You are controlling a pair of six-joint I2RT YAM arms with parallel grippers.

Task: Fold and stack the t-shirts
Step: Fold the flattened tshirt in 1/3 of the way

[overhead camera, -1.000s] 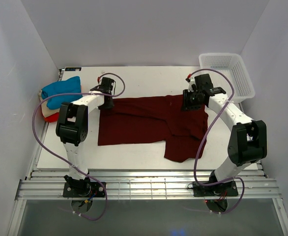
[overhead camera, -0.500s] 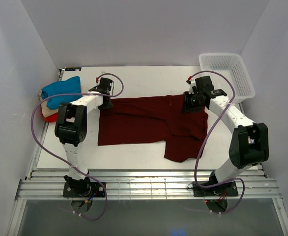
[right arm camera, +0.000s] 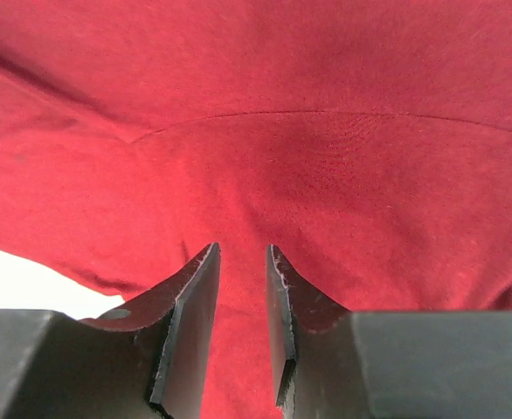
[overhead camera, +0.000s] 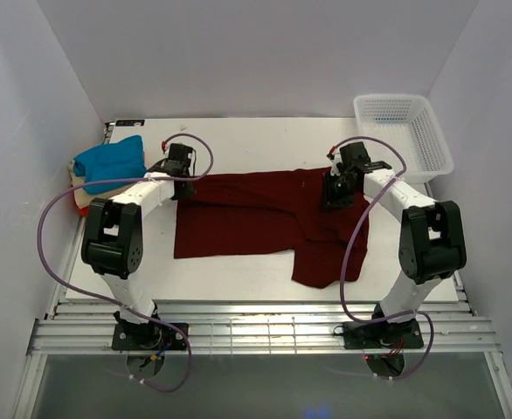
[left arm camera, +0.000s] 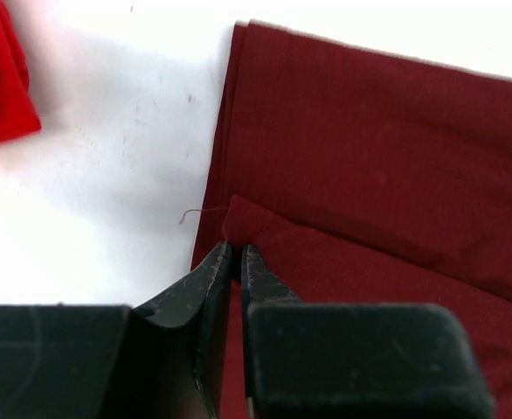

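Note:
The dark maroon t-shirt [overhead camera: 256,214] lies partly folded on the white table, with one sleeve hanging toward the front edge. My left gripper [overhead camera: 186,182] sits at the shirt's far-left corner. In the left wrist view it [left arm camera: 237,248] is shut on the corner of a folded maroon flap [left arm camera: 343,175]. My right gripper [overhead camera: 335,196] is over the shirt's far-right part. In the right wrist view its jaws [right arm camera: 241,251] stand a narrow gap apart, just above flat maroon cloth [right arm camera: 308,148]. The folded blue shirt [overhead camera: 109,160] lies on top of beige [overhead camera: 79,185] and red-orange [overhead camera: 88,208] ones at the far left.
A white mesh basket [overhead camera: 404,131] stands at the back right corner. The red-orange shirt's edge [left arm camera: 7,87] shows at the left of the left wrist view. White table [overhead camera: 256,144] lies behind the shirt. Grey walls close in on three sides.
The left gripper has shifted slightly to the front and left, its elbow swinging outward. The right gripper has moved a little left and nearer over the shirt. The shirt lies as before.

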